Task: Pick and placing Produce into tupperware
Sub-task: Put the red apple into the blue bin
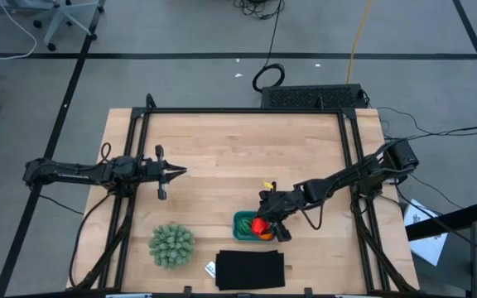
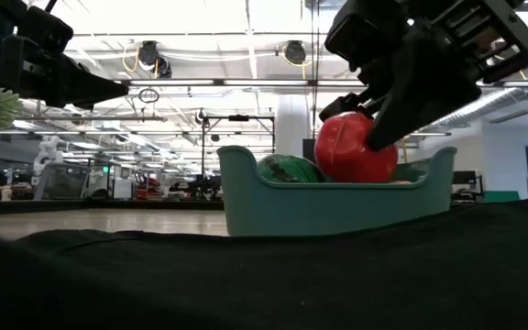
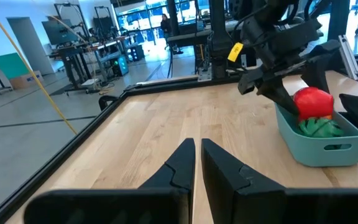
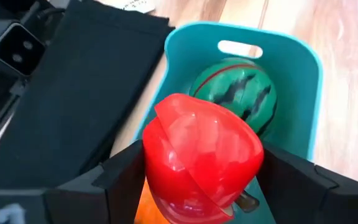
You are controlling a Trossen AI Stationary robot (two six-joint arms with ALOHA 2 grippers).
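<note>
The teal tupperware (image 1: 242,218) stands at the table's near middle, beside a black mat. Inside it lie the dark green striped ball (image 4: 235,93) and the orange ball (image 1: 267,236), of which only a sliver (image 4: 143,208) shows in the right wrist view. My right gripper (image 4: 201,180) hangs over the container, part open around the red fruit (image 4: 201,155). In the low view the fruit (image 2: 356,147) shows half above the container's rim (image 2: 337,206). My left gripper (image 1: 180,171) waits shut over bare wood at the table's left middle, its fingertips (image 3: 198,149) close together. My right gripper has the red fruit between its part-open fingers, one dark finger (image 4: 114,177) on each flank. The fingers slant down into the tupperware from the table's right. The fruit sits partly below the rim, above the orange ball; whether it rests on it is hidden.
A large spiky pale-green plant (image 1: 171,245) stands near the table's near-left edge. The black flat rectangle (image 1: 250,270) lies just nearward of the tupperware, with a small white tag (image 1: 209,269) at its left. Black rails (image 1: 131,149) run along the table's sides. Bare wood lies between the arms.
</note>
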